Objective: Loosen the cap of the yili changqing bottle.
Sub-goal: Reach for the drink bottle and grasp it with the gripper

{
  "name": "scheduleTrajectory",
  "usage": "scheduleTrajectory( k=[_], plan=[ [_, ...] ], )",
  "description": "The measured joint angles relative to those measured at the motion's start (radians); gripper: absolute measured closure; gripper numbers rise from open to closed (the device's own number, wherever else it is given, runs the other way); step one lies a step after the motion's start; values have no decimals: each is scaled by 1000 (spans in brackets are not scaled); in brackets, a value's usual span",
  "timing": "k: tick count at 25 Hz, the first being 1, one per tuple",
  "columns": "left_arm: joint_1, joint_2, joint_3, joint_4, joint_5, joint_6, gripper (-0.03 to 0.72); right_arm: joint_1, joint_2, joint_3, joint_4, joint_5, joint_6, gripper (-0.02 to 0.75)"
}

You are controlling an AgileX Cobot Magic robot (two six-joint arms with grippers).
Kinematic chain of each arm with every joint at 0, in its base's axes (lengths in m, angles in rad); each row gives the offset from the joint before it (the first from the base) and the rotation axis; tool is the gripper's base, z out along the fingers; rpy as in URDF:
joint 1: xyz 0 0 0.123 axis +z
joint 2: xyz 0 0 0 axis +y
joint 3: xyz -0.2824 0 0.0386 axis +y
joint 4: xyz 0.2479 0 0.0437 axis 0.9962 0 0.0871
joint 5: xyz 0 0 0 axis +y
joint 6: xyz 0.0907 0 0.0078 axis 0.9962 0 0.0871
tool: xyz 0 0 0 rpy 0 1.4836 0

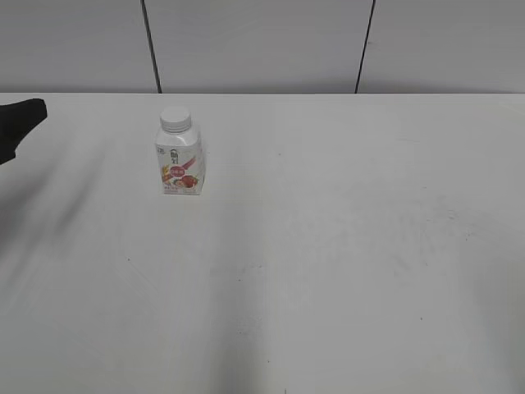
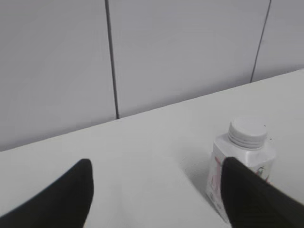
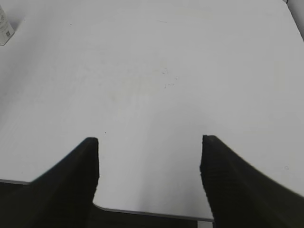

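The yili changqing bottle [image 1: 180,164] stands upright on the white table, left of the middle and toward the back, with its red and orange label facing front. Its white cap [image 1: 175,120] sits on the neck. In the left wrist view the bottle [image 2: 219,166] and the cap [image 2: 247,131] are at the lower right, just behind the right finger. My left gripper [image 2: 156,166] is open and empty, left of the bottle; only its dark tip [image 1: 20,123] shows at the exterior view's left edge. My right gripper [image 3: 149,142] is open and empty over the table's near edge. A corner of the bottle [image 3: 4,28] shows far off at the top left.
The white table [image 1: 328,246] ends at a grey panelled wall [image 1: 262,41] behind the bottle. The table's front edge [image 3: 152,213] shows under the right gripper.
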Motion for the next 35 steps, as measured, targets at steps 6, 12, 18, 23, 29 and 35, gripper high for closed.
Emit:
scheduleTrajectory(
  k=[6, 12, 18, 23, 29, 35],
  plan=[
    [15, 118, -64, 206, -94, 8, 101, 0, 0, 0, 0, 0, 0, 206],
    [15, 272, -201, 417, -154, -71, 90, 0, 0, 0, 0, 0, 0, 206],
    [10, 434, -438, 573, -241, -231, 93, 0, 0, 0, 0, 0, 0, 206],
    [-23, 561, -636, 697, -253, -349, 94, 0, 0, 0, 0, 0, 0, 206],
    [-75, 685, -814, 825, -255, -428, 95, 0, 0, 0, 0, -1, 0, 206],
    [-123, 781, -911, 854, -256, -445, 95, 0, 0, 0, 0, -1, 0, 206]
  ],
)
